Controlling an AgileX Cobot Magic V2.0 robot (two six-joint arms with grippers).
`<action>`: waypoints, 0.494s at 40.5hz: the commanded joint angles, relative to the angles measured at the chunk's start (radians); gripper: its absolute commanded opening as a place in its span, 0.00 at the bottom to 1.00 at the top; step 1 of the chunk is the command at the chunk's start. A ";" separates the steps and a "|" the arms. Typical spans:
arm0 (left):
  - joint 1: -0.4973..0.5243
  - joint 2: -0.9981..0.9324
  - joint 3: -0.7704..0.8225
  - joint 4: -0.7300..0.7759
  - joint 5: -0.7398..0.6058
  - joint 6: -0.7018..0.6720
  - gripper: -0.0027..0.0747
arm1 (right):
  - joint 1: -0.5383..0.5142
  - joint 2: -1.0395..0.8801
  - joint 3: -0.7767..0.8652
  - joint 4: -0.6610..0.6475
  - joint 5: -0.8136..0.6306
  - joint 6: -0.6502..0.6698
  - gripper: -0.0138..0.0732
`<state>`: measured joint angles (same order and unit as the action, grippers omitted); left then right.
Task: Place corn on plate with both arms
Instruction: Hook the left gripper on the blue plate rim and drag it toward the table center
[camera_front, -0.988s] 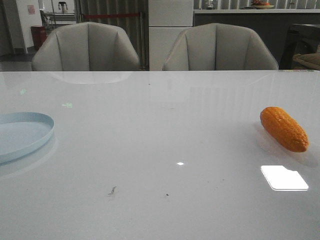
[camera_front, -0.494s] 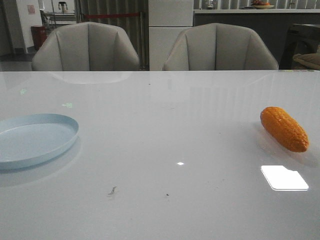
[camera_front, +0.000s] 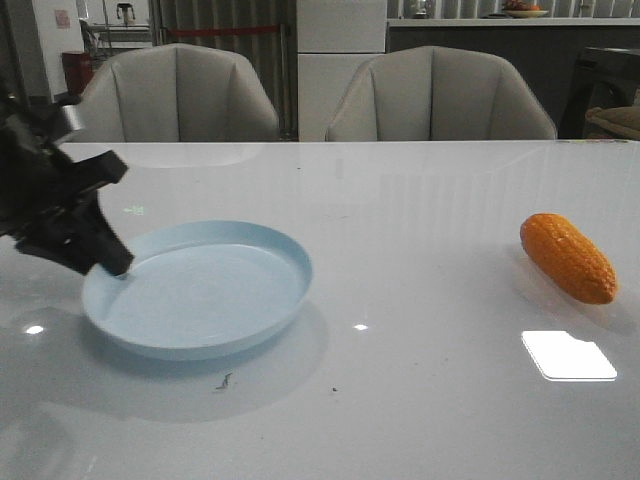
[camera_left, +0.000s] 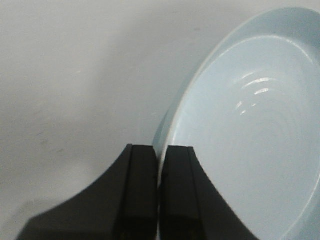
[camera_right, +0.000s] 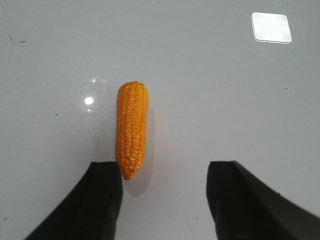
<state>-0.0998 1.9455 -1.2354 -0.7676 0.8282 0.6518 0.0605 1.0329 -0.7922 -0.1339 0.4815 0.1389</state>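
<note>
The pale blue plate (camera_front: 200, 290) lies left of the table's middle. My left gripper (camera_front: 105, 262) is shut on its left rim; in the left wrist view the rim (camera_left: 172, 130) runs between the two black fingers (camera_left: 142, 165). The orange corn (camera_front: 567, 257) lies on the table at the right, apart from the plate. My right gripper (camera_right: 162, 172) is open above the table; the corn (camera_right: 132, 127) lies lengthwise just beyond it, its narrow tip beside one finger (camera_right: 107, 185). The right gripper does not show in the front view.
Two grey chairs (camera_front: 175, 95) stand behind the table's far edge. A bright light reflection (camera_front: 568, 356) lies on the glossy white table below the corn. Small dark specks (camera_front: 225, 381) mark the front middle.
The plate has slid rightward from the left edge toward the table's middle, and my left arm, gripping its rim, has come into the front view. The corn has not moved.
</note>
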 joint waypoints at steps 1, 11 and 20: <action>-0.074 -0.051 -0.044 -0.077 -0.014 0.004 0.16 | -0.003 -0.012 -0.036 -0.011 -0.062 -0.006 0.72; -0.164 -0.036 -0.047 -0.085 -0.069 -0.054 0.16 | -0.003 -0.012 -0.036 -0.011 -0.061 -0.006 0.72; -0.168 -0.008 -0.047 -0.085 -0.067 -0.101 0.16 | -0.003 -0.012 -0.036 -0.011 -0.061 -0.006 0.72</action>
<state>-0.2606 1.9770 -1.2560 -0.8078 0.7628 0.5738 0.0605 1.0329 -0.7922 -0.1339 0.4815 0.1389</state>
